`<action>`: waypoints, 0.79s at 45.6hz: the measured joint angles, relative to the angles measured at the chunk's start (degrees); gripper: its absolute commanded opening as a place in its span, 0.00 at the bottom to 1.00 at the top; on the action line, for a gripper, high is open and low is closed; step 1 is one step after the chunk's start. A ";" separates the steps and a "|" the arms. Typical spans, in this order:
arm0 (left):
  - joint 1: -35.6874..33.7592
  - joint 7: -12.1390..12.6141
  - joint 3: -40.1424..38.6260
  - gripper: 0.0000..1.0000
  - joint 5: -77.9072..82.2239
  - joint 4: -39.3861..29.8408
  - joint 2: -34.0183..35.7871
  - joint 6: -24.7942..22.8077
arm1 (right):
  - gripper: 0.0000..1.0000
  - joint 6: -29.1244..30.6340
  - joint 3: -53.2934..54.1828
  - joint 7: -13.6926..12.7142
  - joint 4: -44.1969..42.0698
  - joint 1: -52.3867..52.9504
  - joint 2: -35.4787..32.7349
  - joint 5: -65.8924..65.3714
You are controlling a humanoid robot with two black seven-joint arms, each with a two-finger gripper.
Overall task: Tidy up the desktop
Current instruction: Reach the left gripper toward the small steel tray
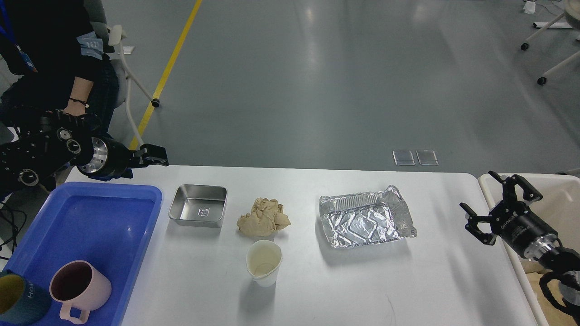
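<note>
The white desktop [317,290] carries a square metal tin [198,211], a crumpled ball of brown paper [263,217], a white paper cup [264,262] standing upright, and a crumpled foil tray [366,222]. My left gripper [153,161] hovers over the far left corner, above and left of the tin, fingers pointing right. It is seen side-on, so its two fingers cannot be told apart. My right gripper [478,191] stands open and empty at the desktop's right edge, well right of the foil tray.
A blue tray [90,213] at the left holds a pink mug [79,290] and a dark cup [18,303]. A cream bin [559,194] stands off the right edge. A person [54,54] sits on a chair behind the left corner.
</note>
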 measured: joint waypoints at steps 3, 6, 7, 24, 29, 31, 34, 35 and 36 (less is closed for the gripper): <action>0.18 0.00 0.43 1.00 -0.01 0.94 -1.50 0.08 | 1.00 0.00 0.00 0.00 0.00 -0.03 -0.03 -0.05; 0.74 0.28 0.56 1.00 -0.01 1.97 -2.93 0.53 | 1.00 0.00 0.00 0.00 0.00 -0.03 -0.03 -0.06; 0.95 0.43 0.58 1.00 -0.02 2.23 -3.31 0.75 | 1.00 0.00 0.00 0.00 0.00 -0.03 -0.03 -0.07; 6.77 0.27 0.76 0.99 0.15 5.73 -6.20 5.86 | 1.00 0.00 -0.21 0.00 0.00 -0.70 0.41 -0.08; 6.92 -0.02 1.36 0.99 0.17 7.92 -7.79 6.11 | 1.00 -0.08 -0.30 0.00 0.00 -0.70 0.45 -0.09; 6.92 -0.12 1.80 0.99 0.15 8.65 -8.57 6.17 | 1.00 -0.08 -0.34 0.00 0.00 -0.70 0.46 -0.09; 6.92 -0.22 2.32 0.98 0.06 9.37 -9.68 6.50 | 1.00 -0.09 -0.38 -0.01 0.00 -0.70 0.46 -0.09; 6.92 -0.24 2.45 0.98 0.06 9.55 -10.02 6.70 | 1.00 -0.09 -0.38 0.00 0.00 -0.69 0.46 -0.08; 6.93 -0.24 2.60 0.98 0.06 9.79 -10.44 7.03 | 1.00 -0.09 -0.39 -0.01 0.00 -0.68 0.46 -0.09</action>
